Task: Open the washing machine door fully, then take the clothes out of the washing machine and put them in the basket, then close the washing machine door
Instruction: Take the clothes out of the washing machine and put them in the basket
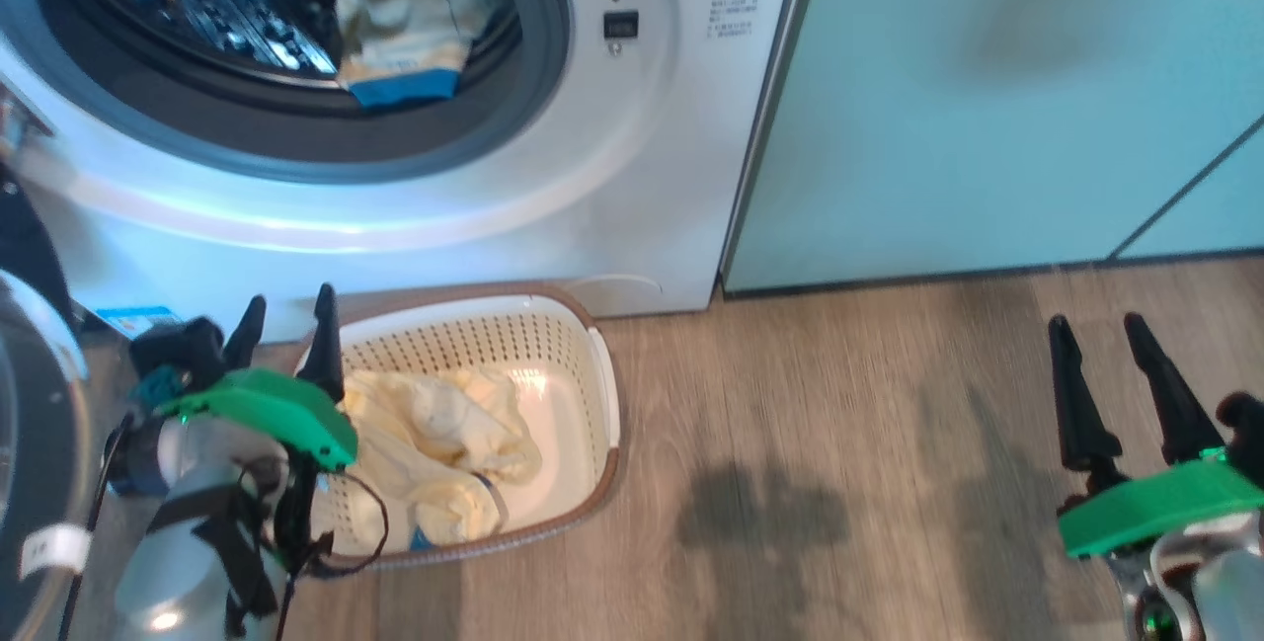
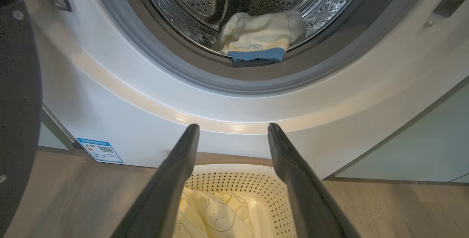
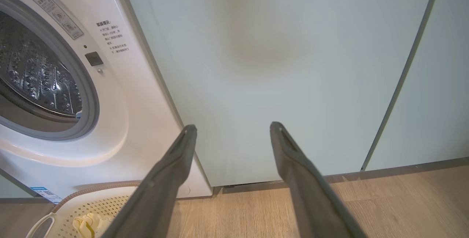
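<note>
**Operator:** What can't I see properly?

**Spotter:** Your door (image 1: 39, 424) is cut off at the left edge of the head view. You get only a strip of its dark rim and glass, swung clear of the washing machine (image 1: 642, 187). The top of the drum (image 1: 197, 9) is cropped too. The left gripper (image 1: 290, 297) and its arm cover the near-left corner of the basket (image 1: 597, 394).

**Operator:** Counts?

**Spotter:** There is one garment (image 1: 405, 24) in the drum, cream with a blue hem, lying at the front lip. In the basket there's a crumpled cream heap (image 1: 444, 443) — you can't tell how many pieces. One basket, on the floor (image 1: 839, 443), close against the machine's front below the drum mouth.

**Operator:** And my grippers?

**Spotter:** Two, both spread wide and holding nothing. Your left hangs over the basket's left edge. Your right gripper (image 1: 1097, 321) is well apart, above the floor in front of the pale green cabinet (image 1: 987, 108).
</note>
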